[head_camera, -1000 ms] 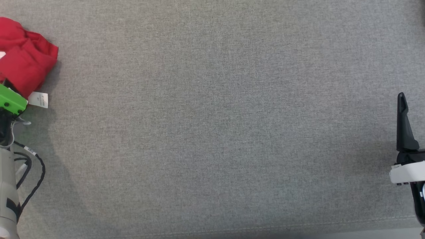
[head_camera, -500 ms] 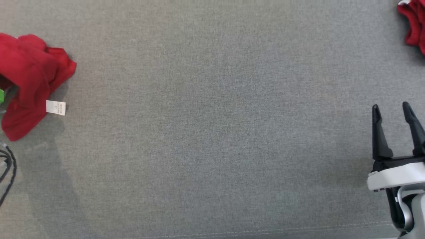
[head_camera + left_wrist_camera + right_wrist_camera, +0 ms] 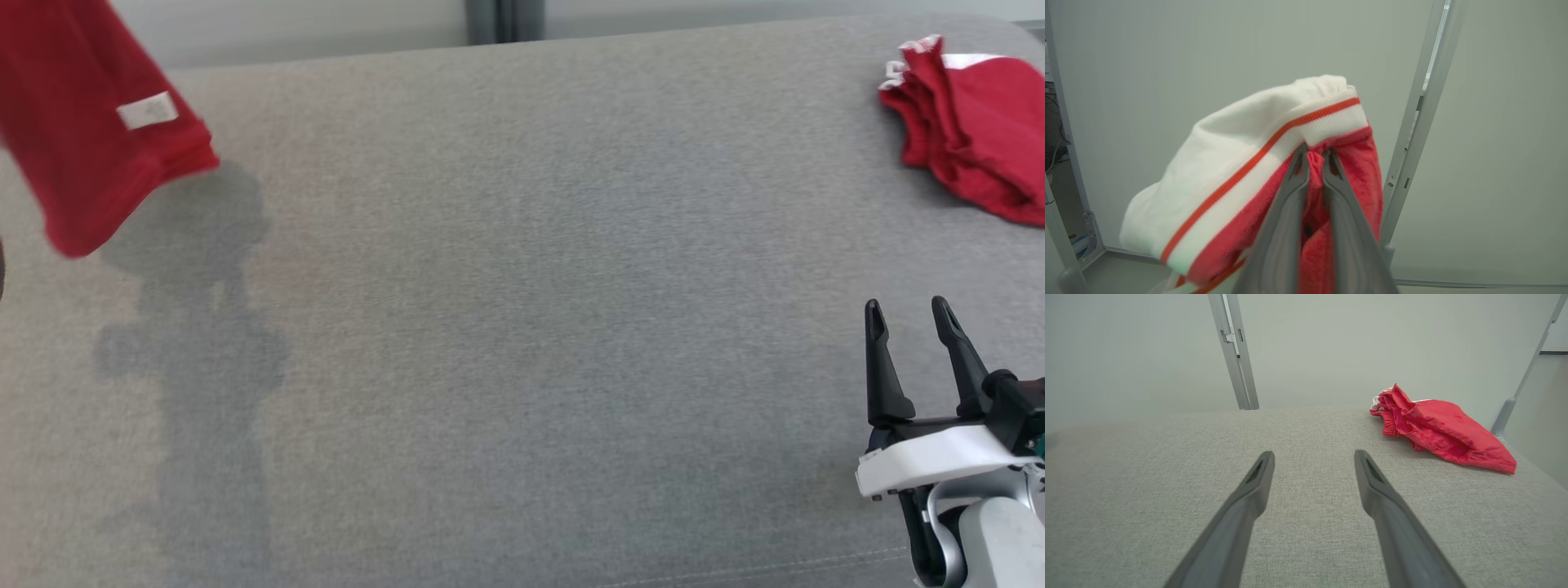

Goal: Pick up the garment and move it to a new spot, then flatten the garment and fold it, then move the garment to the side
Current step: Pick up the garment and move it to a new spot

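Observation:
The garment [image 3: 82, 139], bright red with a small white label, hangs in the air at the upper left of the head view and casts a shadow on the grey cushion [image 3: 522, 327]. In the left wrist view my left gripper [image 3: 1314, 157] is shut on a red fold of the garment [image 3: 1355, 179], just below its white trim with a red stripe. Lettering and number are hidden. My right gripper [image 3: 906, 310] stands open over the cushion at the lower right, with nothing between its fingers [image 3: 1257, 473].
A second red cloth piece [image 3: 971, 122] lies crumpled at the cushion's far right corner, ahead and right of the right gripper [image 3: 1312, 455]. Beyond the cushion's back edge stand a pale wall and a grey metal post [image 3: 1235, 351].
The head camera has tilted up, bringing the cushion's back edge and the second red piece into view. The garment has been lifted off the cushion on the left. The right gripper stays open.

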